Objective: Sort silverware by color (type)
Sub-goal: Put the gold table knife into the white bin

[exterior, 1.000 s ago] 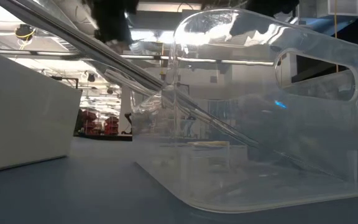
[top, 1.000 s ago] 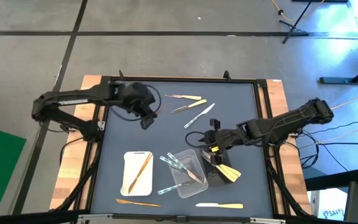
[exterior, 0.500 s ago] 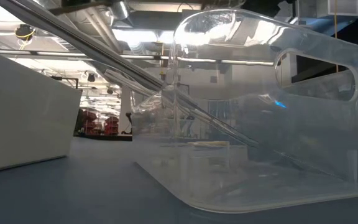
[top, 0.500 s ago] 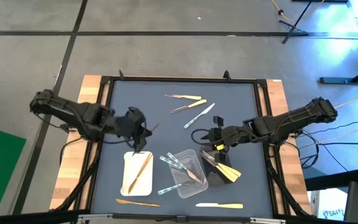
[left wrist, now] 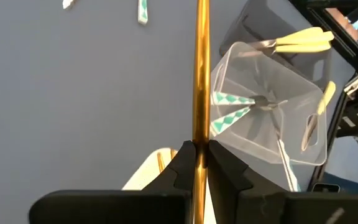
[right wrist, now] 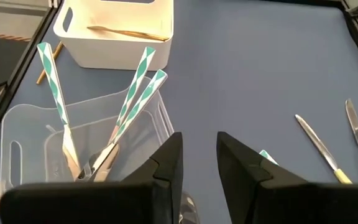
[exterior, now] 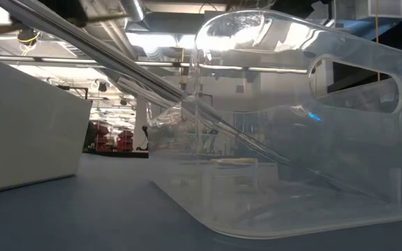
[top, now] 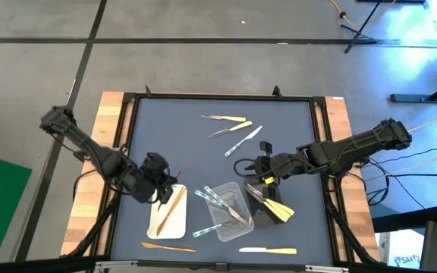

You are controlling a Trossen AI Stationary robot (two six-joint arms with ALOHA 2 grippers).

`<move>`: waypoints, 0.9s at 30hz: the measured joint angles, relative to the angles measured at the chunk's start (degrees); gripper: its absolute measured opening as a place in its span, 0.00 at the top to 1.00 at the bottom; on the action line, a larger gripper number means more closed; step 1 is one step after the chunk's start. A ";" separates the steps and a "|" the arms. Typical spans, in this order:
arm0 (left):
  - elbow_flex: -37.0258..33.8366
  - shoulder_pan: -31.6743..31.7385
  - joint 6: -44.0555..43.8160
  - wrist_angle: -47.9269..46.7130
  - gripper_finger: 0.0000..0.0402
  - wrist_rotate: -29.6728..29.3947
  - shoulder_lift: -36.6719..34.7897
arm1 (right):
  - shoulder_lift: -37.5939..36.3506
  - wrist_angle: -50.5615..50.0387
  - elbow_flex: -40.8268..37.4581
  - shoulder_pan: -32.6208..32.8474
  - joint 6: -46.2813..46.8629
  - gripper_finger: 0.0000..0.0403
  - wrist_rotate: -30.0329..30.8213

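Note:
My left gripper (top: 160, 184) hangs over the far end of the white tray (top: 155, 220), shut on a gold metal utensil (left wrist: 199, 74). Two gold utensils lie in that tray. The clear tray (top: 237, 221) holds teal-handled clear utensils (right wrist: 132, 93), leaning on its rim. Yellow-handled ones (top: 278, 210) lie in the black tray (top: 258, 208). My right gripper (right wrist: 197, 155) stands open above the table just beyond the clear and black trays, nothing between its fingers. Loose silverware (top: 230, 129) lies on the mat at the far middle. My left gripper pinches the gold utensil's shaft (left wrist: 199, 149) between its two fingers. The utensil runs along the fingers and sticks out far past their tips. The fingers slant down from the table's left. The utensil is lifted clear of the table and the tray.
A gold utensil (top: 169, 246) and a yellow-handled one (top: 268, 250) lie by the near edge, a teal-handled one (top: 203, 229) leaning inside the clear tray. In the low view the clear tray (exterior: 292, 139) fills the picture, with the white tray's wall (exterior: 19, 132) at the left.
My left gripper has swung from the table's far left toward the near edge and sunk a little, rolling its wrist. It has carried the gold utensil to above the white tray. It has stayed shut on the utensil.

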 joint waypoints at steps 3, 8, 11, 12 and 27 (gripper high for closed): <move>-3.97 -1.49 -3.05 3.82 0.96 -1.09 0.00 | 0.00 0.22 0.02 0.00 -1.68 0.79 0.15; -10.83 -2.91 -4.10 13.32 0.96 -1.07 0.00 | 0.00 0.68 0.04 -0.02 -2.73 0.79 0.24; -14.34 -3.48 -4.07 19.38 0.96 -1.03 0.00 | 0.00 0.68 0.04 -0.02 -3.95 0.79 0.24; -15.25 -3.69 -4.09 20.93 0.96 -1.03 0.01 | 0.00 0.68 0.04 -0.02 -3.98 0.79 0.24; -19.15 -7.84 -10.06 24.13 0.95 -0.73 0.44 | 0.00 0.68 0.04 -0.02 -4.00 0.79 1.33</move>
